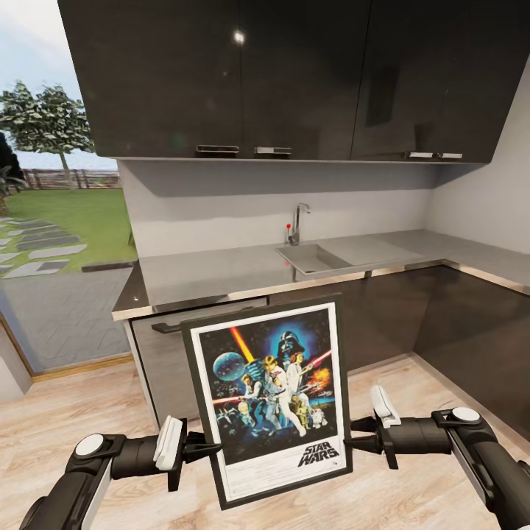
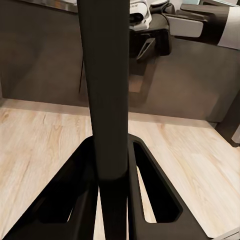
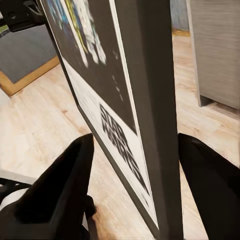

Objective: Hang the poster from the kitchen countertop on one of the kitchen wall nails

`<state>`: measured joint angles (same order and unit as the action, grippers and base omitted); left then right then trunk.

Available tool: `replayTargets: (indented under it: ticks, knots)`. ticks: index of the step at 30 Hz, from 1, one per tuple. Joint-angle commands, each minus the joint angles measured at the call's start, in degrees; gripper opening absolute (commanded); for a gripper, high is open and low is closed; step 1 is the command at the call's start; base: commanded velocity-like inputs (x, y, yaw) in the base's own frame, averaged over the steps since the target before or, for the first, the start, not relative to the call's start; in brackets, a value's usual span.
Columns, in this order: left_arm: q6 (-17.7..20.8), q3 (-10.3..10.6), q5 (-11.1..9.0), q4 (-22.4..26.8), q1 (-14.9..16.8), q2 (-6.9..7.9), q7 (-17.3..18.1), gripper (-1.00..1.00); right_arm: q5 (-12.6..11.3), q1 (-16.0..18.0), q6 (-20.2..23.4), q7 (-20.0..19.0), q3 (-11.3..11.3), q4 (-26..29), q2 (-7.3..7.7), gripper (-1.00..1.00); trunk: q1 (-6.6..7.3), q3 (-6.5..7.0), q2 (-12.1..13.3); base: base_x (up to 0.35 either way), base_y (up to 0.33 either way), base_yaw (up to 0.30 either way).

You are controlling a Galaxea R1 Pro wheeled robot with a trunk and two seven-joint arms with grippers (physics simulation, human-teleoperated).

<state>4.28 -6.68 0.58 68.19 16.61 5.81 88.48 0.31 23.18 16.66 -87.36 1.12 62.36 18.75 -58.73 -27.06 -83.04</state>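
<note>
Carry step in hand: the poster [image 1: 270,401] is held upright at lower centre, off the table [image 1: 243,269], left pincer [image 1: 208,448] clamped on a frame edge, right pincer open around the opposite edge. Next, judged: a wall nail must be found

Head camera looks forward and down from above. Both wrist cameras sit close, facing opposite edges of the poster [image 1: 269,401].
</note>
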Motion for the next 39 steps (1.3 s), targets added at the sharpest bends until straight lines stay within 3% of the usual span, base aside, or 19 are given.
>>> replayTargets:
  ticks: [1, 17, 18, 39]
  knots:
    - [0.4, -0.1, 0.1, 0.0, 0.0, -0.01, 0.0, -1.00, 0.0, 0.0, 0.7, -0.4, 0.0, 0.0, 0.00, -1.00, 0.00, -0.06, 0.0, 0.000, 0.000, 0.000]
    - [0.5, 0.0, 0.1, 0.0, 0.0, -0.01, 0.0, -1.00, 0.0, 0.0, 0.7, -0.4, 0.0, 0.0, 0.02, -1.00, 0.00, -0.06, 0.0, 0.000, 0.000, 0.000]
    - [0.5, 0.0, 0.1, 0.0, 0.0, -0.01, 0.0, 1.00, 0.0, 0.0, 0.7, -0.4, 0.0, 0.0, 0.01, -1.00, 0.00, -0.06, 0.0, 0.000, 0.000, 0.000]
    - [0.6, -0.6, 0.2, 0.0, 0.0, 0.02, 0.0, 1.00, 0.0, 0.0, 0.7, -0.4, 0.0, 0.0, -0.02, -1.00, 0.00, -0.06, 0.0, 0.000, 0.000, 0.000]
